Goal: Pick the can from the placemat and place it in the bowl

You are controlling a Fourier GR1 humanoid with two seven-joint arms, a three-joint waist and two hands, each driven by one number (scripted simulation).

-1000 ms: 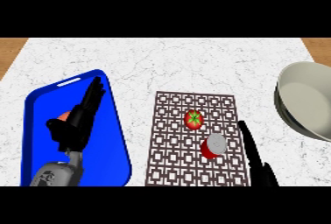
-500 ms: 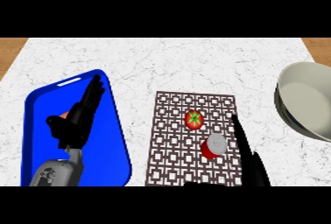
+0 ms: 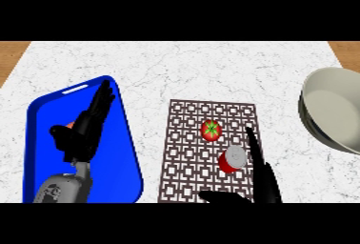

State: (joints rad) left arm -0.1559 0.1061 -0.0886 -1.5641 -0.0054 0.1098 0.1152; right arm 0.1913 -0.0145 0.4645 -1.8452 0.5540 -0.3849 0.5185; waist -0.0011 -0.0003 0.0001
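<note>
A red can (image 3: 232, 159) with a silver top stands on the brown lattice placemat (image 3: 190, 143), just below a red tomato (image 3: 211, 130). My right hand (image 3: 260, 176) is open at the can's right side, fingers straight and pointing up the mat, thumb stretched out left below the can. Whether the fingers touch the can I cannot tell. The pale bowl (image 3: 334, 112) lies at the right edge, partly cut off. Over the blue tray (image 3: 119, 143) on the left, my left hand (image 3: 84, 131) rests open with fingers up.
The white marble counter (image 3: 183, 66) runs across the view, with wooden floor showing at the top corners. A small orange thing (image 3: 70, 125) in the tray peeks out beside my left hand.
My right hand has slid left and up along the mat, closing in on the can's right side, and its thumb now shows below the can. The left hand stayed put.
</note>
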